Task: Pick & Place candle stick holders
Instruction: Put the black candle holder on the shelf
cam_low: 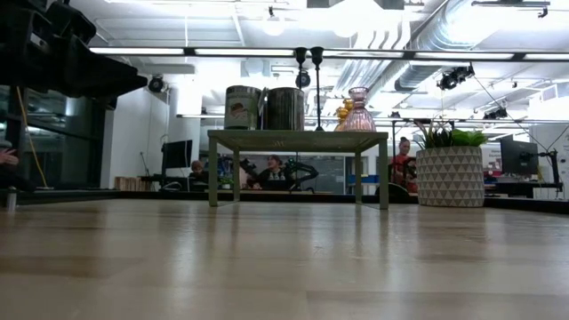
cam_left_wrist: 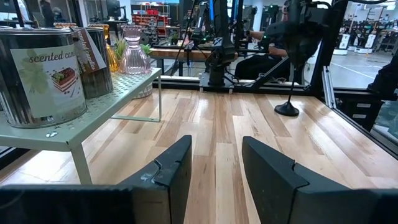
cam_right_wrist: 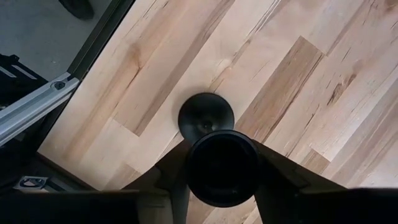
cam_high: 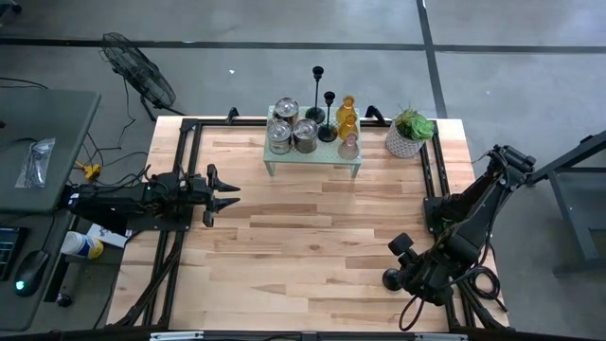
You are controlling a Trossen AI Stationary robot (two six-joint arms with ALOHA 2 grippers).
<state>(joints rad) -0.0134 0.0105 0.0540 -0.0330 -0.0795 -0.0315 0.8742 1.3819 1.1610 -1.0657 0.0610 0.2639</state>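
Over the left side of the desk [cam_high: 312,237], the left gripper [cam_high: 230,190] hovers well above the wood, pointing toward the middle; its fingers [cam_left_wrist: 171,177] stand a narrow way apart with nothing between them. At the back centre sits a pale green perforated rack [cam_high: 313,152] carrying most of the candle stick holders: three shiny silver cups [cam_high: 294,134] close together, one labelled as a scented candle, then two black slim-stemmed sticks [cam_high: 322,102], then an amber glass holder [cam_high: 347,115] with a pale pink glass holder [cam_high: 348,145] just in front of it. Beside the rack, at the back right, stands a green plant in a white patterned pot [cam_high: 410,132]. Near the front right corner of the desk, the right gripper [cam_high: 405,266] points straight down over one more black stick [cam_right_wrist: 217,158], which stands upright on its round base [cam_right_wrist: 206,118] on the wood. Its fingers sit close on either side of the stick's round top cup, touching it or nearly so; whether they truly clamp it I cannot tell.
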